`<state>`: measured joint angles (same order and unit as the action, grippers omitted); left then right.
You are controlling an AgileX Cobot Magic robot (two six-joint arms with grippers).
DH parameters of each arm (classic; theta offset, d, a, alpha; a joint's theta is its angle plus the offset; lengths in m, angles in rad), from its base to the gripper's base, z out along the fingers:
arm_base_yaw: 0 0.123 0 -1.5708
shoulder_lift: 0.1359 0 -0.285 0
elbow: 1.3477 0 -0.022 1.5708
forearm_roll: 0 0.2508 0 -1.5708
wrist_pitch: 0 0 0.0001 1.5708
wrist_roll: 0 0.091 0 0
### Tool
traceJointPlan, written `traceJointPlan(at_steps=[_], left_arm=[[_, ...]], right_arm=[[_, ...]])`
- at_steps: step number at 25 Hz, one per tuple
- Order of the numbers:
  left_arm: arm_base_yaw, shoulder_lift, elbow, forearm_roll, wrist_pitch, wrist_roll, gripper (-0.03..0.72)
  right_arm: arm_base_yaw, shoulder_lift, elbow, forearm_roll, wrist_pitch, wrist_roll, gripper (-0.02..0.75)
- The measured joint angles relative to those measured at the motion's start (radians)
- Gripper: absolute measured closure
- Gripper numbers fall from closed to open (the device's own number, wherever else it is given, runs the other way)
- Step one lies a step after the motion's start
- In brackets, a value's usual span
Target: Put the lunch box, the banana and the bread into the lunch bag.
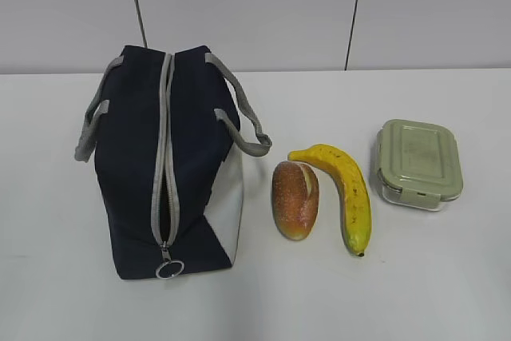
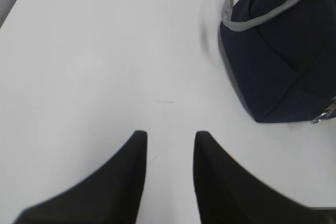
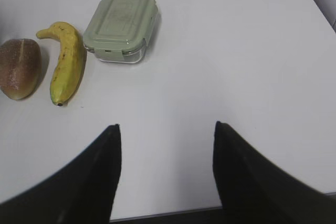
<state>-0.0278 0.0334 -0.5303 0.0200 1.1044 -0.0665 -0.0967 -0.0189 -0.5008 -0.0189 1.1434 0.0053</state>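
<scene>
Navy fabric lunch bag (image 1: 164, 169) sits on the left of the white table (image 1: 447, 293), zipper (image 1: 162, 149) along its top, ring pull (image 1: 170, 268) at the near end. Zipper looks undone, with a long gap near the pull. Likely trouble: unless the mouth is opened wide, nothing will go in, and soft fabric may collapse or slide when tugged by one gripper alone.

Lunch box (image 1: 420, 164), green lid, far right, well apart from the bag. Clear smooth walls could slip between the jaws, and it has the longest carry.

Banana (image 1: 345, 194) lies between box and bread (image 1: 295, 199), just beside the bread. Whether they touch, cannot tell. Grabbing one may nudge the other.

Left gripper (image 2: 170, 145) hovers over bare table left of the bag, jaws partly apart, holding nothing. Right gripper (image 3: 165, 140) hovers near the table's near edge, jaws wider apart, empty.

Hidden: bag interior unseen. Neither arm shows in the exterior view. Left wrist view cuts the bag off at the right edge. Box contents not discernible.
</scene>
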Motion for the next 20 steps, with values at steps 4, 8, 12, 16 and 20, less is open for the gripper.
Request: traceJointPlan(at_steps=[4,8,12,16,20], left_arm=[[0.000,0.105,-0.049,-0.030,-0.011,0.011,0.450],[-0.001,0.236,-0.115,-0.118,-0.019,0.054,0.449],[-0.003,0.385,-0.196,-0.231,-0.022,0.067,0.449],[-0.010,0.537,-0.282,-0.318,-0.034,0.067,0.447],[-0.059,0.669,-0.360,-0.343,-0.060,0.067,0.434]], right_arm=[[0.000,0.000,0.000,0.000,0.000,0.000,0.321],[0.000,0.000,0.000,0.000,0.000,0.000,0.321],[0.000,0.000,0.000,0.000,0.000,0.000,0.321],[0.000,0.000,0.000,0.000,0.000,0.000,0.321],[0.000,0.000,0.000,0.000,0.000,0.000,0.321]])
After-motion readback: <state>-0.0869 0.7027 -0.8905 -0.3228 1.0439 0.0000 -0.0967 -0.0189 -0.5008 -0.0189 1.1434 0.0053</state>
